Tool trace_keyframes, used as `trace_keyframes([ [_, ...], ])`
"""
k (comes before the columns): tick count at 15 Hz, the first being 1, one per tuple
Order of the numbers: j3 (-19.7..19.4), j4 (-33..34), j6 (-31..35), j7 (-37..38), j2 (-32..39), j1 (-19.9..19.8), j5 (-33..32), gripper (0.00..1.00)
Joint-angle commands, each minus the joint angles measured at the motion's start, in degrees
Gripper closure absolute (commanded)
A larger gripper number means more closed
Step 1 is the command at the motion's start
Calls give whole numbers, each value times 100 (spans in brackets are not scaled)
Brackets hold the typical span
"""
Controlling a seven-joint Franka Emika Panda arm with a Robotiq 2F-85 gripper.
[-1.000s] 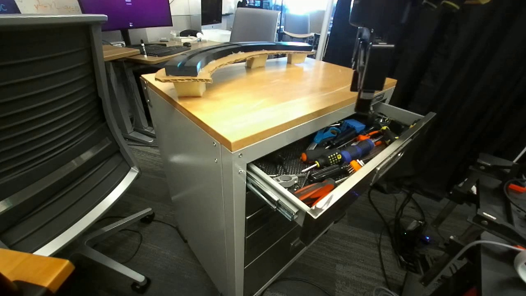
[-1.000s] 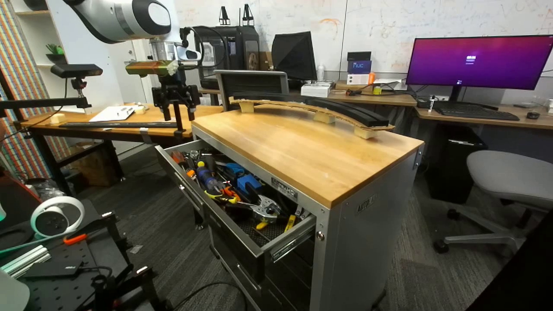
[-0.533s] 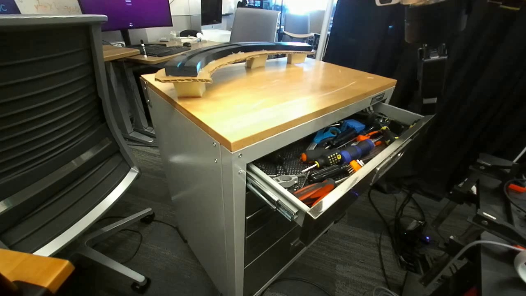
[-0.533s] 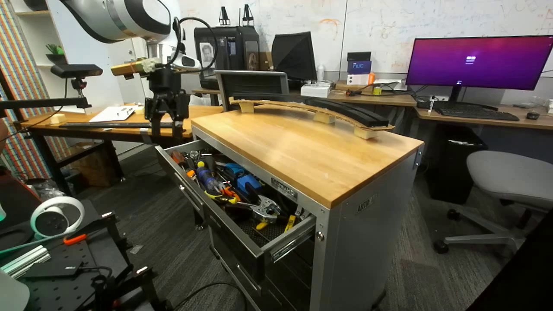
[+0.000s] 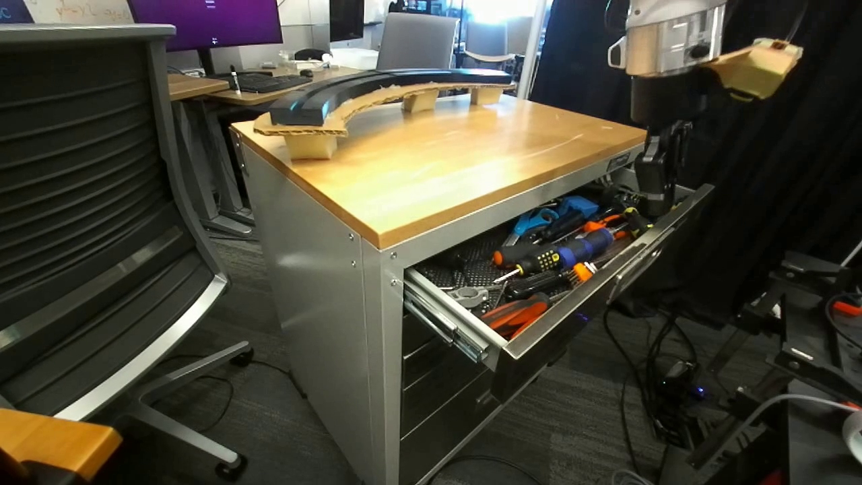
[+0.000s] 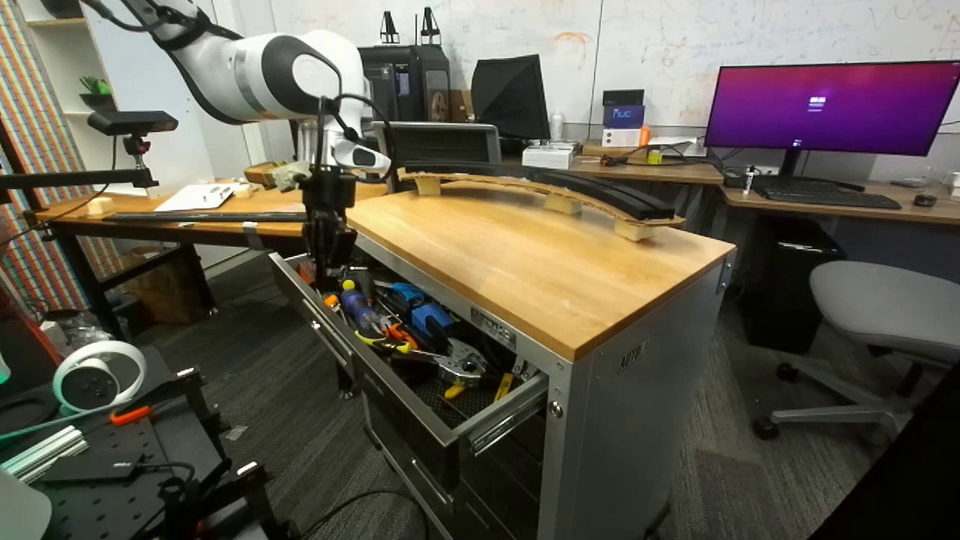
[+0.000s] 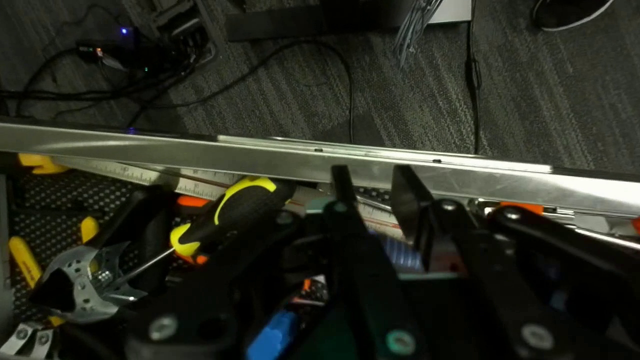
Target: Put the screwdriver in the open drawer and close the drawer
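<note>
At the wood-topped grey steel cabinet (image 6: 637,435), the black-fronted metal drawer (image 7: 150,151) stands pulled out, prob. for loading. Black fingers (image 7: 412,200) hang over it, spread w/ nothing seen gripped; a black-and-yellow screwdriver (image 7: 235,210) lies inside, can't tell if it's the task's.

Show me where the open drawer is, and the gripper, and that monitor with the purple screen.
Open drawer (image 5: 566,306): in an exterior view, on its front rim.
Gripper (image 7: 373,175): in the wrist view, midway between its fingertips.
Monitor (image 6: 832,112): in an exterior view, on its purple screen.
</note>
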Motion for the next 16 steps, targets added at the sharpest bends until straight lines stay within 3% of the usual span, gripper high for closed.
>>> trace_keyframes([
  [1,-135,247,40,246,550,-5,25,92],
  [3,-321,225,-82,288,478,-77,-8,96],
  [4,-446,205,-128,366,437,-125,-48,91],
  [7,-652,194,109,514,592,-183,-146,91],
  [12,-510,376,-601,108,641,-185,392,93],
  [16,-467,499,-992,122,671,-159,349,92],
])
